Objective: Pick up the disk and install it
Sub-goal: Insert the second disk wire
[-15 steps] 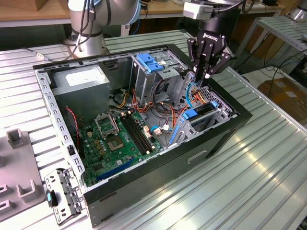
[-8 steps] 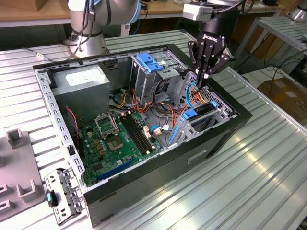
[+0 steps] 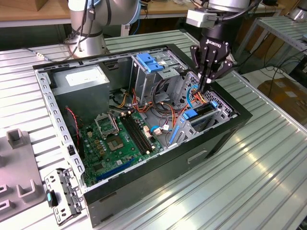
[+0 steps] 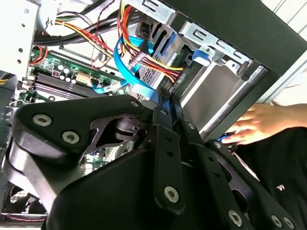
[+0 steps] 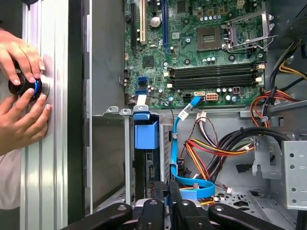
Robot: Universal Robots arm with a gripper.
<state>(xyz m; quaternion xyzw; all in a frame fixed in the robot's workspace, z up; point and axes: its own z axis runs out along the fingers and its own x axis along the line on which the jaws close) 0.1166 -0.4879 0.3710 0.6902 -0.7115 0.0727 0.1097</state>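
Blue side rails and a dark edge mark the disk [image 5: 145, 158], seated upright in its bay inside the computer case [image 3: 158, 177]. The gripper [image 3: 205, 86] hangs above that bay, jaws together, holding nothing.

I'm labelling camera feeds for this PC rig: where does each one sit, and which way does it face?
Exterior view: off the arm, raised, looking down at the open computer case; shows the arm and its pincer over the drive cage.
First wrist view: on the arm, looking past the pincer at the motherboard; a person's hands show.
Second wrist view: behind the pincer, facing the cables.
Both wrist views share the blue flat cable.
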